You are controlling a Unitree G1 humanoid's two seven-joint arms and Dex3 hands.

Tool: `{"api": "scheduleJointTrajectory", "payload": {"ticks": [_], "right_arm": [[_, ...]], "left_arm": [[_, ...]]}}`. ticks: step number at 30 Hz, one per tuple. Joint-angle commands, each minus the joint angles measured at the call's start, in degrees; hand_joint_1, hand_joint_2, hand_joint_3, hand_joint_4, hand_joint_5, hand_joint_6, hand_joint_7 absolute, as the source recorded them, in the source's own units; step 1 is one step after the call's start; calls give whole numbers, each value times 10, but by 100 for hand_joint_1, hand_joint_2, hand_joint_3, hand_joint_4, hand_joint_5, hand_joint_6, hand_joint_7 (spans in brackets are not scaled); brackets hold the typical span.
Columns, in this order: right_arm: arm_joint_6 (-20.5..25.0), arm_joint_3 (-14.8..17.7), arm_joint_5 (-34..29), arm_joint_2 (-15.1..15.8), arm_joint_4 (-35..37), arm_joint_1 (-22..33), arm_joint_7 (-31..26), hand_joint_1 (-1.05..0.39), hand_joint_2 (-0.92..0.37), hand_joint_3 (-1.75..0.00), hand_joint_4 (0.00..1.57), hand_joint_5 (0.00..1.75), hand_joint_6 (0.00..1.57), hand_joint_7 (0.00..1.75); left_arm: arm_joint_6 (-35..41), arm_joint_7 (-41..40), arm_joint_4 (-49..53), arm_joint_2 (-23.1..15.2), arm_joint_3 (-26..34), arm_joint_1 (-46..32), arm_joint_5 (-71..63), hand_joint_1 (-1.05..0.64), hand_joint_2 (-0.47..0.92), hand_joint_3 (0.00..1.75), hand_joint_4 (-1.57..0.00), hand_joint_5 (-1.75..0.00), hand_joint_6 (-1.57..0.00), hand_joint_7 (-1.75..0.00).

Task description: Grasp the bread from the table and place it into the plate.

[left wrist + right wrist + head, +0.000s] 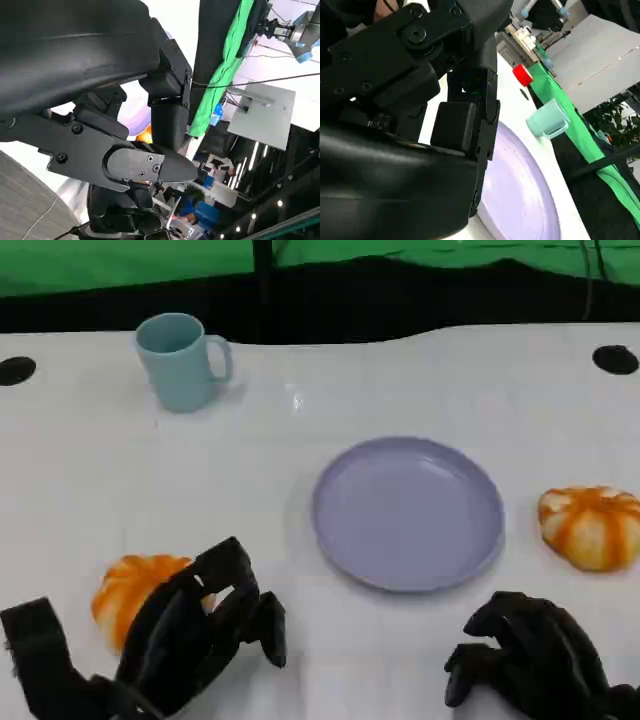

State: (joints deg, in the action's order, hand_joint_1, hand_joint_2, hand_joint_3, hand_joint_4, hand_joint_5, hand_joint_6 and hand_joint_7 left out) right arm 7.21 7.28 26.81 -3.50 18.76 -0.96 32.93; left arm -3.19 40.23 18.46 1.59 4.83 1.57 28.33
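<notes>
Two orange, pumpkin-shaped breads lie on the white table. One bread [130,590] is at the near left, its right side covered by my left hand [195,630]. The hand's fingers arch apart over and beside it, and no grip shows. The second bread [592,525] lies at the right, just past the lavender plate [408,512], which sits empty mid-table. My right hand [535,655] hovers near the front edge, below the plate's right side, fingers loosely bent and holding nothing. In the right wrist view the plate [520,190] lies just beyond that hand [420,100].
A light blue mug [180,360] stands at the back left, handle to the right. Black round marks [614,359] sit at the table's far corners. A green backdrop runs behind the table. A small red object [522,75] lies beyond the mug [547,120].
</notes>
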Motion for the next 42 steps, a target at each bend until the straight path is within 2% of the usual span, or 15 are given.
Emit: {"api": "scheduleJointTrajectory", "payload": {"ticks": [1,17,22,25,26,27,29,31,33,35,37,38,42], "right_arm": [[-1,5,3,6,-6,3,0,-104,-73,0,155,80,157,37],[-2,6,4,5,-2,2,1,-104,-73,0,155,79,157,37],[-2,6,4,6,-1,1,2,-103,-73,0,155,78,157,37],[-3,6,3,6,-1,1,0,-104,-73,0,156,78,157,38],[-3,6,3,5,-2,2,-1,-104,-73,0,156,78,157,38],[-2,6,3,4,-3,2,-2,-104,-73,0,156,78,157,38],[-3,5,4,4,-4,4,0,-104,-73,0,156,78,157,38],[-4,4,4,4,-5,5,3,-104,-73,0,156,77,157,38],[-2,3,4,4,-8,6,2,-104,-73,0,156,77,157,37],[1,3,4,3,-12,8,-3,-104,-73,0,156,78,157,39],[0,3,4,3,-12,8,-2,-104,-73,0,156,78,157,39],[-2,3,4,3,-11,8,0,-104,-73,0,156,78,157,39],[-2,4,7,2,-9,9,4,-103,-73,0,155,78,157,36]], "left_arm": [[-3,-2,-6,-3,4,-2,-3,-71,92,24,-88,-175,-65,-175],[0,-2,-9,-3,5,-3,-5,-70,92,25,-86,-175,-63,-175],[1,-8,-18,-5,4,-5,-11,-71,92,22,-81,-175,-53,-172],[-30,-10,-25,-12,2,-7,-34,-71,92,26,-70,-175,-47,-154],[-41,-9,-28,-15,3,-6,-40,-70,92,29,-63,-175,-45,-144],[-49,-8,-29,-16,4,-5,-44,-67,92,31,-56,-175,-45,-125],[-57,-8,-34,-22,7,-2,-48,-66,92,33,-52,-175,-46,-114],[-59,-8,-40,-29,9,1,-50,-64,92,34,-47,-163,-45,-78],[-73,-14,-47,-37,8,3,-64,-63,92,34,-46,-160,-46,-69],[-120,-13,-66,-70,4,9,-108,-60,92,29,-38,-144,-43,-51],[-137,-15,-77,-87,1,12,-130,-58,92,24,-35,-135,-42,-42],[-132,-23,-95,-107,-4,12,-154,-57,92,24,-35,-134,-42,-41],[-110,-50,-161,-166,-12,6,-227,-62,92,14,-25,-108,-37,-18]]}}
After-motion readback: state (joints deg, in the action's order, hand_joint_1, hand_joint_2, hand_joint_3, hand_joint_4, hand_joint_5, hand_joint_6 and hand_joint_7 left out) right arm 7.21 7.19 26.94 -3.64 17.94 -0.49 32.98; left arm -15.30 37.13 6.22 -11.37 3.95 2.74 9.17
